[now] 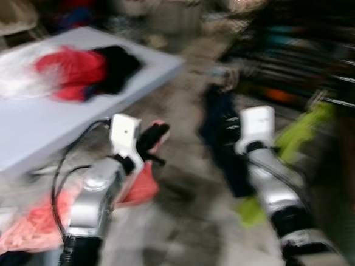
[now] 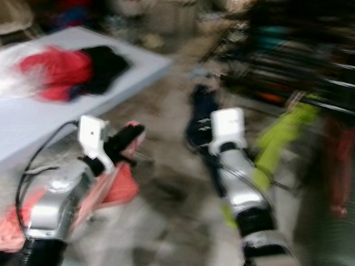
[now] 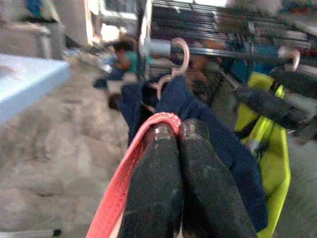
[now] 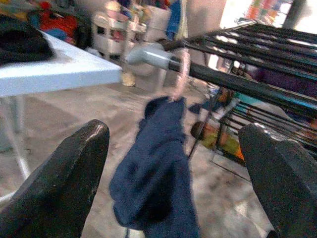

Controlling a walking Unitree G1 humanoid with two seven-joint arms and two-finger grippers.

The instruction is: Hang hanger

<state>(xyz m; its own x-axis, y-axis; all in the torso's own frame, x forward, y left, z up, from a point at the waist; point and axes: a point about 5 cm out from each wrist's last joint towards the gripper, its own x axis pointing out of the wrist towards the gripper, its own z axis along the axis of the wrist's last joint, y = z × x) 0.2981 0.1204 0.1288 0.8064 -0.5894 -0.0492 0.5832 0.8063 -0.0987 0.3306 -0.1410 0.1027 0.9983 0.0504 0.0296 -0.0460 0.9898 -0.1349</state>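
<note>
My left gripper [image 3: 178,131] is shut on the edge of a coral-pink garment [image 1: 138,183], which hangs from the fingers [image 1: 155,136] down toward the floor. A navy garment [image 4: 156,163] hangs from a pink hanger hook [image 4: 182,74] on the drying rack's grey rod [image 4: 237,82], straight ahead of both grippers. My right gripper [image 4: 173,130] is open and wide, a short way in front of the navy garment and holding nothing. The head views are blurred.
A light blue table [image 1: 19,132] at the left carries a red garment [image 1: 69,70] and a black one [image 1: 121,64]. A lime-green garment [image 1: 299,133] hangs on the rack at the right. More coral cloth [image 1: 31,225] lies at the lower left. The floor is bare concrete.
</note>
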